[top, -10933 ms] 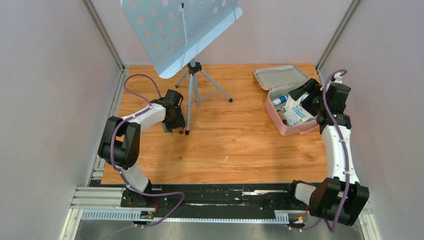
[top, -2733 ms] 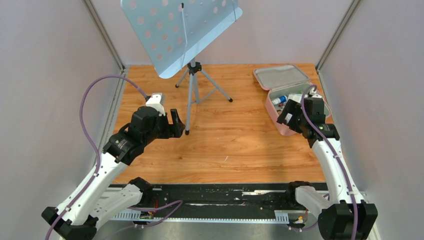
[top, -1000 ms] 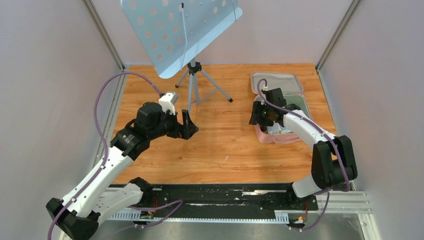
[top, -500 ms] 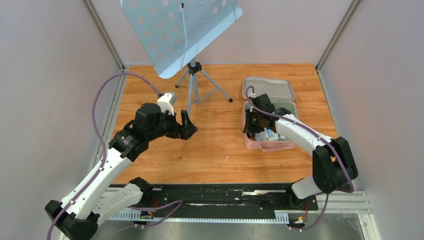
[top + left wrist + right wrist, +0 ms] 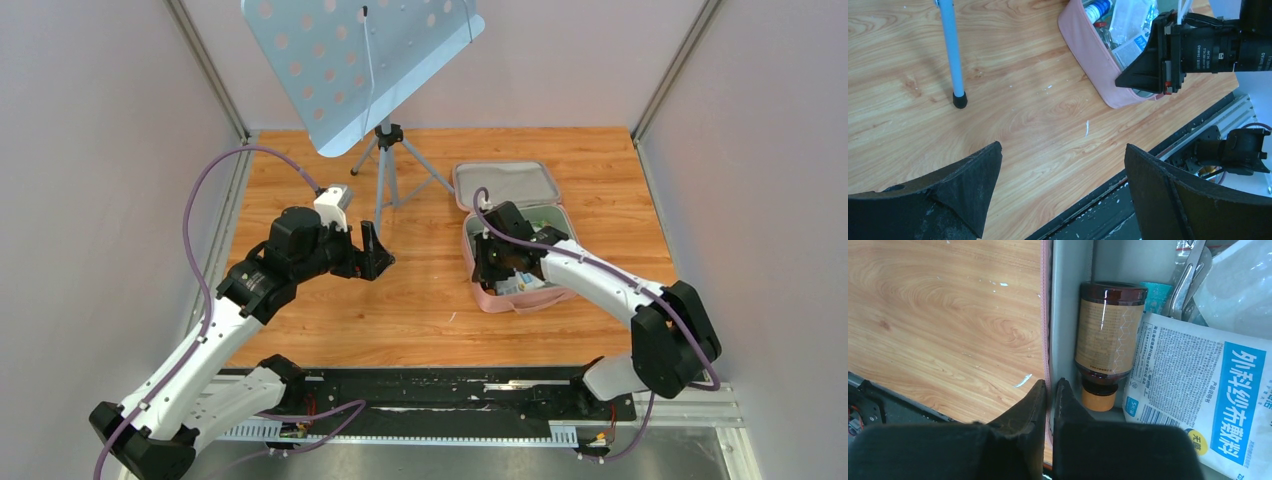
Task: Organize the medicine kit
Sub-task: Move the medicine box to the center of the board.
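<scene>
Right wrist — gripper (image 5: 1051, 386) seemingly pinching kit (image 5: 1070, 300).

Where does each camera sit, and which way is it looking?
Top external: above, behind the bases, looking down at the table; left claw and right claw show.
Left wrist: on the left arm, looking down toward the medicine kit; its open fingers frame the bottom.
Right wrist: looking down the kit's wall, which its claw pinches, beside a brown bottle.
Shared: all three see the kit; top and left wrist see the stand leg.
</scene>
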Robot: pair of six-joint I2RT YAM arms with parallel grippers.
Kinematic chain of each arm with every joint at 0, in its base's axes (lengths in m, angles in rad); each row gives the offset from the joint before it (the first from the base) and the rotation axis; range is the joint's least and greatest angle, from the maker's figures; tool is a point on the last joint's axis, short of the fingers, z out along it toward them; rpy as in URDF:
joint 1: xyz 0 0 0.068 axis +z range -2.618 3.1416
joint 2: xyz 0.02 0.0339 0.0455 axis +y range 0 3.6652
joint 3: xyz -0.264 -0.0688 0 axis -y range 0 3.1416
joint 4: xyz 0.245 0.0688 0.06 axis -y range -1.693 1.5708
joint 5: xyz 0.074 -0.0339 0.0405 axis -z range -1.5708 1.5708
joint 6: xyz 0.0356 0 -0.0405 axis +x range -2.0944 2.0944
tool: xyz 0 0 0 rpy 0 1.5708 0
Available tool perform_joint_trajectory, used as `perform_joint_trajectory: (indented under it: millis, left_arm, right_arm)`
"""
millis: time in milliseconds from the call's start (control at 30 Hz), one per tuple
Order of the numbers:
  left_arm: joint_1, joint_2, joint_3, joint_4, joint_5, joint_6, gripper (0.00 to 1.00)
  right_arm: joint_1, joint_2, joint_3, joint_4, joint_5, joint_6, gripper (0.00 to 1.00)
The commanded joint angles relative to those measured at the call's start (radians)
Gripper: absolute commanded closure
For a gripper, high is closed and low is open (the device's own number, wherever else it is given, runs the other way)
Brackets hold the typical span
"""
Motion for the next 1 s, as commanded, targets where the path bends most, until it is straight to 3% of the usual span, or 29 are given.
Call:
perform_joint_trajectory:
  millis: [0, 33, 133, 267, 500, 967]
  left_arm:
    - [0.005, -0.010, -0.007, 0.008, -0.005, 0.018, 0.00]
    - [0.006, -0.009, -0.007, 0.009, -0.005, 0.018, 0.00]
    - [0.006, 0.002, -0.012, 0.016, -0.002, 0.018, 0.00]
    - [0.006, 0.032, -0.025, 0.023, 0.000, 0.008, 0.00]
    - [0.006, 0.085, -0.044, 0.057, 0.022, -0.033, 0.00]
    - [0.005, 0.165, -0.015, 0.129, 0.056, -0.025, 0.00]
  right_arm:
    - [0.015, -0.062, 0.021, 0.001, -0.007, 0.049, 0.82]
    - [0.014, -0.067, 0.031, -0.003, 0.014, 0.044, 0.68]
    - [0.010, -0.073, 0.076, -0.017, 0.081, 0.021, 0.38]
    - [-0.024, -0.073, 0.148, -0.024, 0.136, -0.027, 0.17]
    - [-0.156, -0.072, 0.255, -0.026, 0.153, -0.098, 0.12]
    - [-0.568, -0.009, 0.356, 0.044, 0.046, -0.150, 0.12]
